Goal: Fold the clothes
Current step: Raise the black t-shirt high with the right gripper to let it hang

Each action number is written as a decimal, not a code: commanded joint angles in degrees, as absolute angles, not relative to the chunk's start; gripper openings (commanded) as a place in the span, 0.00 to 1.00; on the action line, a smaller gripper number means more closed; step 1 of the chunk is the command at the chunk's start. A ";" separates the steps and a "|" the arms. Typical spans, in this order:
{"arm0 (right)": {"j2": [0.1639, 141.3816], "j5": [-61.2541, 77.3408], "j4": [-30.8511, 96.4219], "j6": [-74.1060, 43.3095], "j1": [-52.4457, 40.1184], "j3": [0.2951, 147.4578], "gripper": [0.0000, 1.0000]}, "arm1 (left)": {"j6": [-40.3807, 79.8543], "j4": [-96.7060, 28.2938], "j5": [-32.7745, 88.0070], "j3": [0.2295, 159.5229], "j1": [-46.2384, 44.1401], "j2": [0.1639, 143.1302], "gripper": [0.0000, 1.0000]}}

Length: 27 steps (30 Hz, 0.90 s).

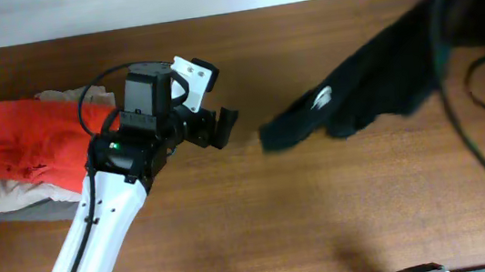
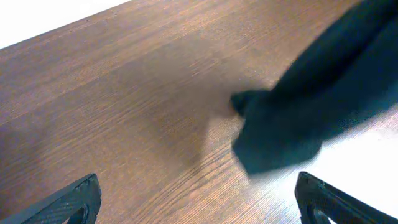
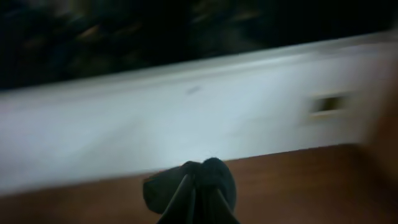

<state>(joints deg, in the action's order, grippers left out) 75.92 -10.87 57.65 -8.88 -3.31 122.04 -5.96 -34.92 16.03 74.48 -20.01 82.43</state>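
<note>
Black clothes (image 1: 382, 74) strung across the right half of the desk (image 1: 324, 209), pinched by the right end effector (image 3: 198, 199), with the left end effector (image 1: 223, 127) released beside their loose end.

The clothes run from a low, bunched end near the desk's middle, where a small white logo (image 1: 321, 100) shows, up and away to the far right corner, where the right arm is a blur. In the right wrist view, its fingers are clenched together with a wad of dark cloth gathered round their tips. The left end effector hovers over bare wood with its fingers (image 2: 68, 202) spread wide and nothing between them. The garment's near end lies just ahead of it and to its right, not touching. A red garment (image 1: 32, 137) tops a beige and grey pile at the desk's left edge, well apart from the clothes.
</note>
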 commanded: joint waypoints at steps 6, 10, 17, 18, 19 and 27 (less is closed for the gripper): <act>75.55 -28.97 65.34 -17.87 4.03 125.16 0.04 | -6.07 -34.96 16.69 75.48 -19.70 81.65 0.99; 77.73 -22.35 74.72 -23.94 4.14 125.16 0.04 | -6.09 -34.96 16.67 75.48 -19.70 81.65 0.99; 86.15 0.45 82.30 -25.08 3.73 125.16 0.04 | -7.38 -34.96 16.45 75.48 -19.70 81.65 0.99; 87.18 0.64 81.84 -24.62 3.40 125.16 0.04 | -7.35 -35.03 16.45 75.48 -19.70 81.65 0.99; 87.77 0.64 81.06 -24.01 3.36 125.16 0.04 | -7.35 -35.18 16.47 75.48 -19.70 81.67 0.99; 87.46 2.68 70.48 -20.84 3.40 131.26 0.04 | -7.33 -35.40 17.39 75.48 -19.73 81.67 0.99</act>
